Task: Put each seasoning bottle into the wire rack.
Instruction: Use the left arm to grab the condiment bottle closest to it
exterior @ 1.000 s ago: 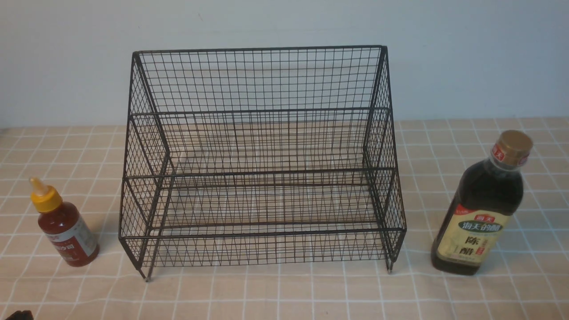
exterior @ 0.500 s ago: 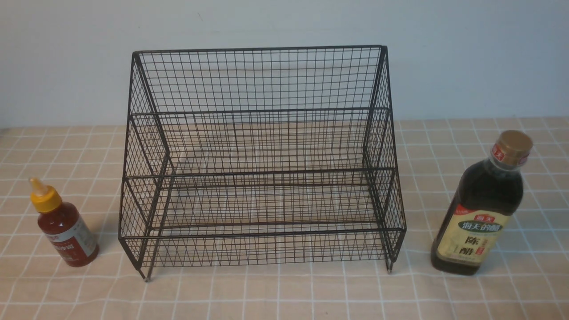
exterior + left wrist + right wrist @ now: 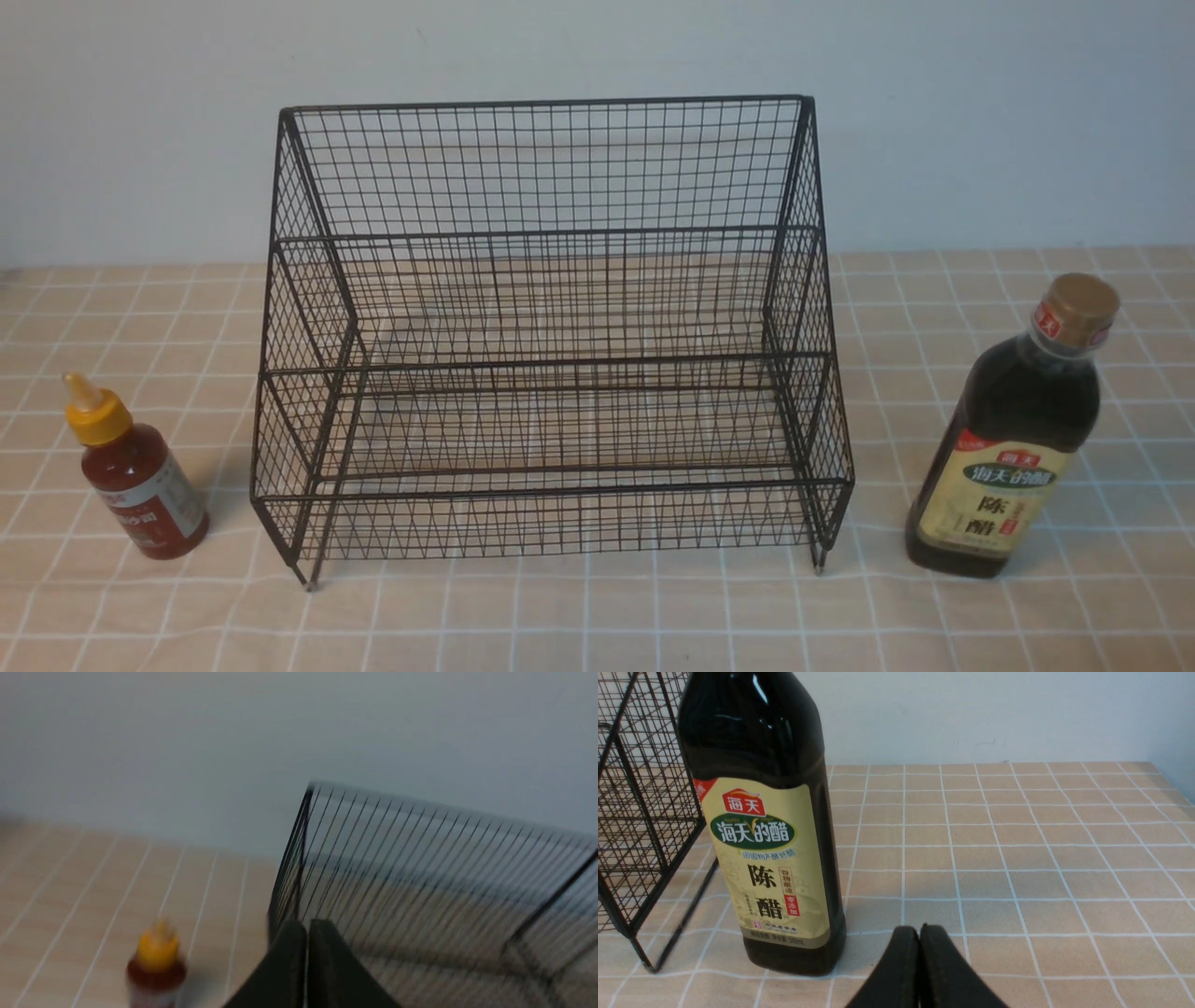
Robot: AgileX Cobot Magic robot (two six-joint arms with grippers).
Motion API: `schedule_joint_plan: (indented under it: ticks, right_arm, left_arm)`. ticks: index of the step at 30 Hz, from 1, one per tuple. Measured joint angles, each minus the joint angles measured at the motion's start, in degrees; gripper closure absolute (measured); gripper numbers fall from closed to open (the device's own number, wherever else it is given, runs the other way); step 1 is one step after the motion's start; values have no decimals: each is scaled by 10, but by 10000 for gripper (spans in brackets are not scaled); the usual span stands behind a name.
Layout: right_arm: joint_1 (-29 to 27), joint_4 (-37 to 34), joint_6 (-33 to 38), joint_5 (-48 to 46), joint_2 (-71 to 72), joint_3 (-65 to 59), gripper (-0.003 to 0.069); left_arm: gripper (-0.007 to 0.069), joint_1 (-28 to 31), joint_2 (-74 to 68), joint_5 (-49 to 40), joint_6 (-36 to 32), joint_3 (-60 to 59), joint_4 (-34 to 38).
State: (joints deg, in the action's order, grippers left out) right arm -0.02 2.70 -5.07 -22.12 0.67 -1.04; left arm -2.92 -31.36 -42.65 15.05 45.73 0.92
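From the front, I'm seeing one black wire-mesh rack with two stepped tiers and sloping sides (image 3: pixel 551 362) standing on the counter, covered in beige cloth with a white grid (image 3: pixel 588 616), with a pale plain wall (image 3: pixel 597 47) rising behind. That view is showing neither gripper; each is appearing only from its own wrist. The dark left gripper (image 3: pixel 307 926) is keeping its tips pressed together with nothing between them, and the dark right gripper (image 3: pixel 922 929) is likewise closing on nothing. The left wrist view is coming out dim and blurred, catching the rack and the small red squeeze bottle with a yellow nozzle cap (image 3: pixel 145 485), but not the tall dark glossy vinegar bottle with a gold cap (image 3: pixel 1013 429). The right wrist view is doing the reverse, giving the vinegar bottle's label sharply: cream, with a green oval and a small red badge, while its cap is falling outside that picture. The squeeze bottle is wearing a white and red label. Counting up, I'm finding two bottles, one rack and two grippers. Both bottles are standing upright on the counter outside the rack, the red one to its left, the vinegar to its right.
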Motion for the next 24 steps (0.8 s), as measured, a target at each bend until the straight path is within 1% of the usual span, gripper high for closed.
schedule_joint_plan:
  ticks: [1, 2, 3, 4, 7, 9, 10, 11, 12, 15, 16, 19, 21, 23, 24]
  right_arm:
    - [0, 0, 0, 0, 0, 0, 673]
    - [0, 0, 0, 0, 0, 0, 673]
    - [0, 0, 0, 0, 0, 0, 673]
    - [0, 0, 0, 0, 0, 0, 673]
    - [0, 0, 0, 0, 0, 0, 673]
    - [0, 0, 0, 0, 0, 0, 673]
    - [0, 0, 0, 0, 0, 0, 673]
    - [0, 0, 0, 0, 0, 0, 673]
    - [0, 0, 0, 0, 0, 0, 673]
    - [0, 0, 0, 0, 0, 0, 673]
    - [0, 0, 0, 0, 0, 0, 673]
    - [0, 0, 0, 0, 0, 0, 673]
    - [0, 0, 0, 0, 0, 0, 673]
    - [0, 0, 0, 0, 0, 0, 673]
    - [0, 0, 0, 0, 0, 0, 673]
  left_arm:
    - [631, 0, -34, -58, -9, 22, 0]
    - [631, 0, -91, -146, -25, 54, 0]
    - [631, 0, -136, -203, -38, 75, 0]
    - [631, 0, -171, -237, -52, 88, 0]
    - [631, 3, -262, -279, -83, 122, -9]
    - [630, 13, -292, -281, -87, 138, -15]
    - [629, 31, -328, -282, -89, 161, -17]
    - [627, 34, -328, -282, -90, 164, -17]
    - [627, 66, -366, -282, -99, 195, -17]
    - [627, 103, -394, -282, -112, 225, -9]
    - [627, 128, -411, -282, -120, 243, -1]
    - [627, 140, -436, -278, -142, 253, 13]
    - [612, 140, -451, -266, -166, 253, 19]
    - [579, 138, -463, -252, -185, 253, 24]
    - [550, 137, -470, -244, -194, 253, 25]
